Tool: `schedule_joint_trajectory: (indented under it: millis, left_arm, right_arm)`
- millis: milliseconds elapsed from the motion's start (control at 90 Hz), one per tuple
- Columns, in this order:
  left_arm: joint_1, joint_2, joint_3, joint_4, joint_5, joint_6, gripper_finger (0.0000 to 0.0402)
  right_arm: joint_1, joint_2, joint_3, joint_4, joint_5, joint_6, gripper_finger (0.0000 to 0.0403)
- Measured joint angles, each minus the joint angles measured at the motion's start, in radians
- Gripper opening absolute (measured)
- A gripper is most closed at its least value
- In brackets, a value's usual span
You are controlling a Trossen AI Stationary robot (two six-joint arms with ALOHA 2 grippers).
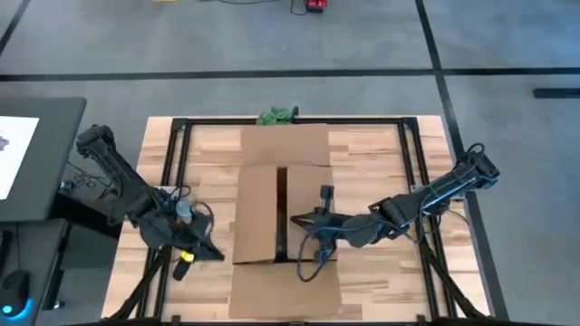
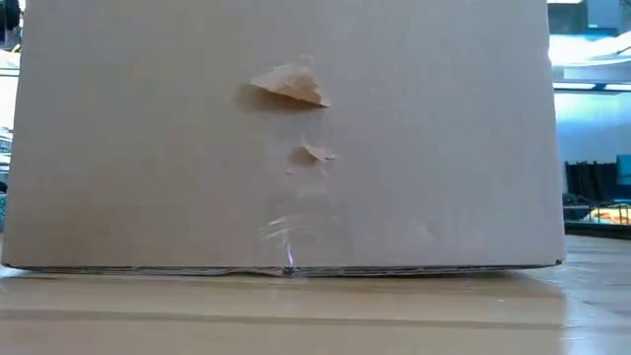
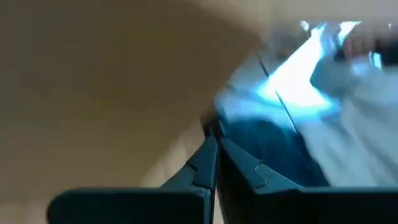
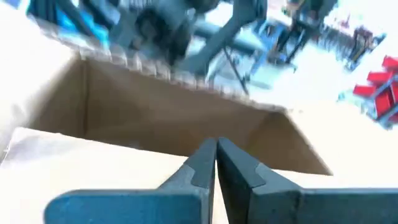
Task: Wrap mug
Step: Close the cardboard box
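On the wooden table (image 1: 381, 154) sits a cardboard box (image 1: 258, 213), flaps partly folded. No mug is visible; it may be hidden inside. Right gripper (image 4: 216, 149) hangs clenched over the box's opening, holding nothing. Left gripper (image 3: 214, 144), clenched empty, waits beside the box. Probably the boxing stage; next comes pressing flaps down.

Mug out of sight; box (image 1: 276, 213) hides most of the scene

In the low view the box wall (image 2: 286, 138) fills nearly the whole picture, cut off at 12 and 9 o'clock, hiding both arms and the table behind. Its inside shows as a dark slit (image 1: 281, 208) from above, and its inner walls in the right wrist view. The left wrist view is blurred; the bright shapes at 2 o'clock (image 3: 311, 68) cannot be identified. A small green thing (image 1: 277, 115) at the table's 12 o'clock edge is too small to tell.
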Motion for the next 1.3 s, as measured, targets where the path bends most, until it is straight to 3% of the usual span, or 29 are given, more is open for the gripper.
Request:
schedule_joint_trajectory:
  millis: [167,411,667,822,922,1133,1300]
  left_arm:
    - [-0.046,0.165,0.169,-0.137,0.0,0.019,0.0]
    - [-0.084,0.389,0.469,-0.212,-0.155,0.311,0.0]
    - [-0.082,0.507,0.616,-0.261,-0.263,0.445,0.0]
    - [-0.082,0.518,0.647,-0.242,-0.294,0.466,0.0]
    - [-0.082,0.517,0.65,-0.197,-0.366,0.514,0.0]
    - [-0.081,0.507,0.65,-0.177,-0.63,0.576,0.0]
    - [-0.081,0.509,0.65,-0.158,-0.763,0.595,0.0]
  right_arm:
    - [-0.048,-0.004,0.0,0.121,-0.157,-0.016,0.0006]
    - [-0.147,-0.004,0.0,0.189,-0.299,0.052,0.0006]
    - [-0.233,0.035,0.002,0.201,-0.47,0.152,0.0006]
    - [-0.264,0.083,0.002,0.176,-0.474,0.176,0.0006]
    - [-0.276,0.092,0.002,0.126,-0.474,0.213,0.0006]
    - [-0.277,0.096,0.002,0.025,-0.468,0.249,0.0006]
    - [-0.235,0.071,0.001,0.044,-0.349,0.224,0.0006]
